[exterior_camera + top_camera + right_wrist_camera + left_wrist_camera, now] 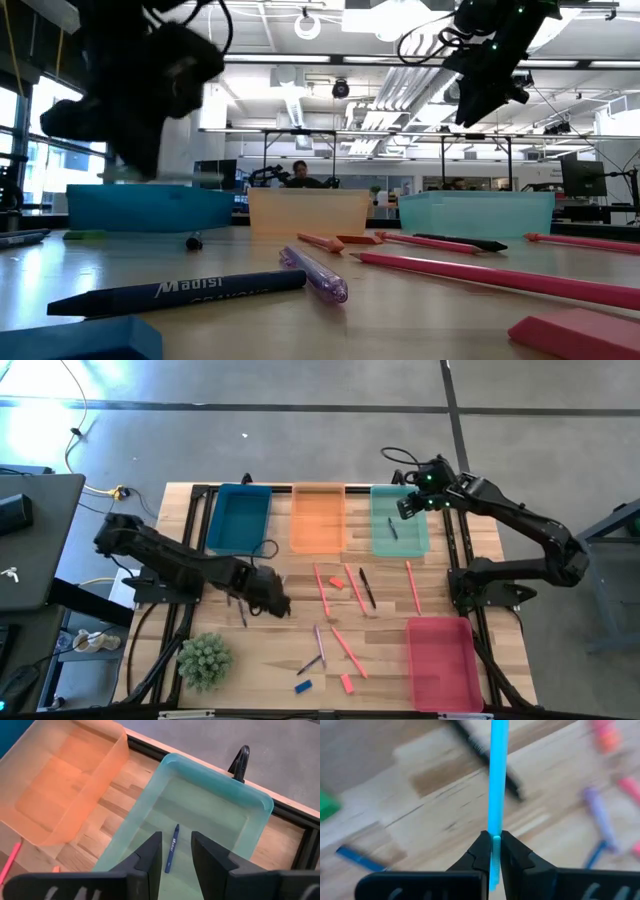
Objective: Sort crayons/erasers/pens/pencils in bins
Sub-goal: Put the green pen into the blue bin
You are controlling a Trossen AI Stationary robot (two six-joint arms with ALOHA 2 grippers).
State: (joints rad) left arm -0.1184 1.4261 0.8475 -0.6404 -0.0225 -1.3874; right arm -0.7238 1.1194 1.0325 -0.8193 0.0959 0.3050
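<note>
While sorting proceeds: left gripper (492,851) raised over the counter (260,650) near its left middle, jaws closed on a thin bright-blue stick (496,780), apparently a pen or pencil. Right gripper (175,851) poised above the teal-green bin (250,827), jaws open and empty, directly over a dark blue crayon (171,848) lying on that bin's floor. Blue bin (239,518) and orange bin (318,517) at the far edge beside the teal one; pink-red bin (440,660) near the right front corner. Still loose on the counter: pink sticks (347,650), a purple pen (315,272), a blue eraser (303,685) and pink-red erasers (346,683). Step in hand, by judgement: transport of the held stick. Next move: carry over the matching bin, lower, release inside its walls.
</note>
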